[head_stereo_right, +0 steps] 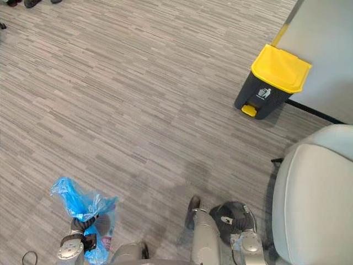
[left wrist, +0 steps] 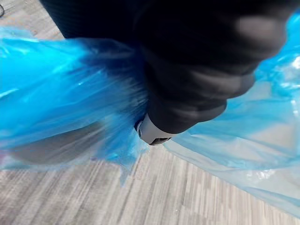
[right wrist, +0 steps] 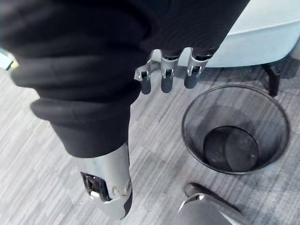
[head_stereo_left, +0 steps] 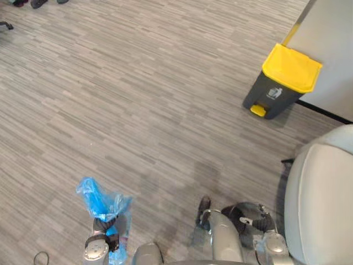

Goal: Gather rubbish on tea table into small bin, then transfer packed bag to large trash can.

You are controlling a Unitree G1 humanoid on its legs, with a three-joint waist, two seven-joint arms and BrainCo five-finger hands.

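Observation:
A blue plastic rubbish bag [head_stereo_left: 101,200] hangs at the lower left, its bunched neck sticking up above my left hand [head_stereo_left: 105,227], which is shut on it. In the left wrist view the blue film [left wrist: 56,112] wraps round that hand's dark cover. The large trash can [head_stereo_left: 282,81], dark grey with a yellow lid and pedal, stands with its lid down at the upper right, well away from the bag. My right hand [right wrist: 165,77] hangs low on the right with relaxed fingers and holds nothing. Just past it the small black mesh bin [right wrist: 190,119] stands on the floor, bare inside.
A pale upholstered armchair [head_stereo_left: 325,199] fills the right edge, close to my right arm and the mesh bin. A light wall panel [head_stereo_left: 331,38] stands behind the large can. Grey striped carpet [head_stereo_left: 138,99] stretches open between me and the can.

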